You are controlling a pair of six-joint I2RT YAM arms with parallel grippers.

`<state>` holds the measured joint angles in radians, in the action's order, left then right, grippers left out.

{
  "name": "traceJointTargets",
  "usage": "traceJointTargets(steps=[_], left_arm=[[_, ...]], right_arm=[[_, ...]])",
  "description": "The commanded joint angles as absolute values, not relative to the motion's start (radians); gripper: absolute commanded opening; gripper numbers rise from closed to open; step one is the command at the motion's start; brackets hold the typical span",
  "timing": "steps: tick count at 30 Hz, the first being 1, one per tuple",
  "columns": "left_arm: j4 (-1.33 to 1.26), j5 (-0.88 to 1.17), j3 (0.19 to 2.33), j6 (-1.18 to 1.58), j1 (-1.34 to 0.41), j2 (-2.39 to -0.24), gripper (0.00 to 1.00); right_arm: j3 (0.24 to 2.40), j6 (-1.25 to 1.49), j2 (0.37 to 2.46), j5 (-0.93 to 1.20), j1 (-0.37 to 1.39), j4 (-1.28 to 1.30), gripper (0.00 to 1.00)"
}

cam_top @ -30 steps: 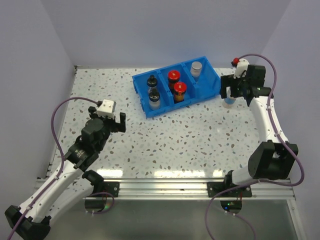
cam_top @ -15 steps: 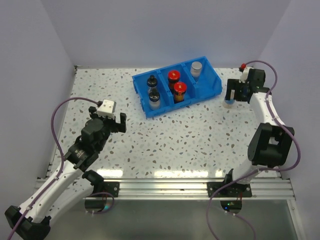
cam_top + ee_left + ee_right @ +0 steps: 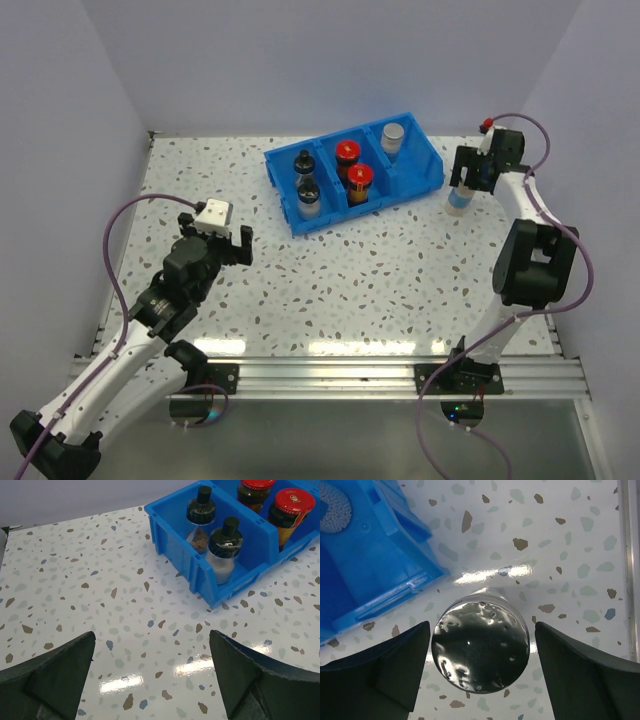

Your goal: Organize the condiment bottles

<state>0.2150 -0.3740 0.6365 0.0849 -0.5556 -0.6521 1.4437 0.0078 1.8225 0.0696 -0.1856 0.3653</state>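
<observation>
While upright on the table [image 3: 570, 530], silver-capped jar [image 3: 480, 647] midway between open right jaws.

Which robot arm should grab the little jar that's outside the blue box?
The right arm. Its open gripper sits directly over that jar, with a finger on each side. The left gripper is far off, on the other side of the box.
</observation>
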Motion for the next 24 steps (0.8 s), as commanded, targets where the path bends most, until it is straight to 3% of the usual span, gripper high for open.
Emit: traceJointTargets(steps=[1,4,7,8,9,12,17,24], left_arm=[[0.195,-0.377,0.632,0.077,-0.548,-0.653,1.00],[0.193,-0.374,0.634,0.077,-0.548,-0.655,1.00],[0.193,-0.374,0.634,0.075,-0.548,-0.655,1.00],[0.193,-0.374,0.634,0.075,-0.548,-0.655,1.00],[0.195,-0.374,0.634,0.075,-0.548,-0.655,1.00],[0.195,-0.374,0.634,0.075,-0.549,-0.650,1.00],[0.195,-0.371,0.635,0.077,-0.549,-0.643,1.00],[0.195,-0.364,0.635,0.078,-0.548,-0.637,1.00]], right_arm=[[1.483,0.048,1.842,0.058,-0.189,0.299,0.88],[1.477,0.054,1.851,0.054,-0.189,0.282,0.82],[1.457,0.051,1.852,0.054,-0.190,0.256,0.67],[1.450,0.048,1.844,0.054,-0.189,0.249,0.59],[1.441,0.045,1.836,0.058,-0.189,0.239,0.40],[1.391,0.037,1.793,0.070,-0.187,0.206,0.16],[1.270,0.011,1.665,0.092,-0.180,0.146,0.01],[1.151,-0.076,1.462,0.165,-0.144,0.135,0.00]])
